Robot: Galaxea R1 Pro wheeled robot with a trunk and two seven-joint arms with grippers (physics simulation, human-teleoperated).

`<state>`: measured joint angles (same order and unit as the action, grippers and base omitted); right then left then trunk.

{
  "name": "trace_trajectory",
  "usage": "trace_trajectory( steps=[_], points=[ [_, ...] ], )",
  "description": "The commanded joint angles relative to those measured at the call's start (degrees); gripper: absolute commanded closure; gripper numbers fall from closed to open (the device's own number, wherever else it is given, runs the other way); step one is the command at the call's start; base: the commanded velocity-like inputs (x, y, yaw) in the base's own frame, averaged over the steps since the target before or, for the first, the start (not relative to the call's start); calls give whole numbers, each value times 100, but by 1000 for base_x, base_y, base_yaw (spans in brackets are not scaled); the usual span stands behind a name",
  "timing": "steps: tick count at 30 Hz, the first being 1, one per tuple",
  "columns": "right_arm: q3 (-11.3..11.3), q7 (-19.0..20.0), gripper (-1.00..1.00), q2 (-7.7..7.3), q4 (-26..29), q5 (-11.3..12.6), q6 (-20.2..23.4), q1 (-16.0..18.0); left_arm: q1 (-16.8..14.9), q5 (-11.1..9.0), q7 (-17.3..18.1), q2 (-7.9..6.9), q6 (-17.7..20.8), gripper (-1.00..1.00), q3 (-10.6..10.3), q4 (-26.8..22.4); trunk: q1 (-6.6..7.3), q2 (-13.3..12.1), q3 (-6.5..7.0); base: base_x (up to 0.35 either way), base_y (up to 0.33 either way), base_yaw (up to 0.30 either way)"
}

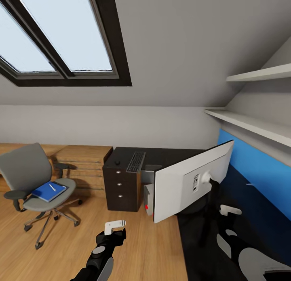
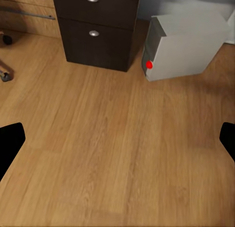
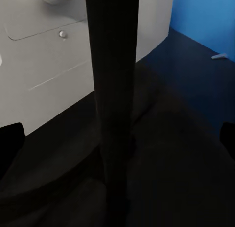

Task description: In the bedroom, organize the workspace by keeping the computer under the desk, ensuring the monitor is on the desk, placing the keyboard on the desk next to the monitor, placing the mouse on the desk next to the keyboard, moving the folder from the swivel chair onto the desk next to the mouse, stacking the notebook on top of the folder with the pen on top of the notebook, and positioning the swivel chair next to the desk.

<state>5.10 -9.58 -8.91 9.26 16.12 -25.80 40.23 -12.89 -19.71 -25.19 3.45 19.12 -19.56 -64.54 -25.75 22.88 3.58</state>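
The monitor (image 1: 193, 183) and keyboard (image 1: 136, 162) were seen on the bench (image 1: 169, 155); the folder (image 1: 49, 191) remained on the swivel chair (image 1: 28, 176). Both claws were open.

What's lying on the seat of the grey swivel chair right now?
On the grey upholstered swivel chair lies the flat bright blue folder, with a thin white pen on top. A notebook between them cannot be made out at this size, and whatever is under the folder is covered.

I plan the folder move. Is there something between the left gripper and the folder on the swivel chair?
Nothing visible blocks it. Bare wooden floor separates the left gripper from the swivel chair. The folder lies on the seat with the pen on top.
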Motion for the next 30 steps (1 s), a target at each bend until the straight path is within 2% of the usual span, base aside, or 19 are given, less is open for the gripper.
trace_trajectory(
  steps=[1, 17, 30],
  points=[
    [51, -26, -100, -3, -3, 38, -13, 2, -3, -50, -47, -3, 13, -100, -13, -6, -3, 4, -3, 90, 0, 0],
    [43, -26, -100, -38, -3, 40, -13, 2, -3, -58, -47, -19, 1, -100, -13, -6, -3, 4, -3, 130, -36, 0],
    [43, -26, -100, -45, -3, 40, -13, 2, -3, -68, -47, -14, 4, -100, -13, -6, -3, 4, -3, 73, -11, 0]
  ],
)
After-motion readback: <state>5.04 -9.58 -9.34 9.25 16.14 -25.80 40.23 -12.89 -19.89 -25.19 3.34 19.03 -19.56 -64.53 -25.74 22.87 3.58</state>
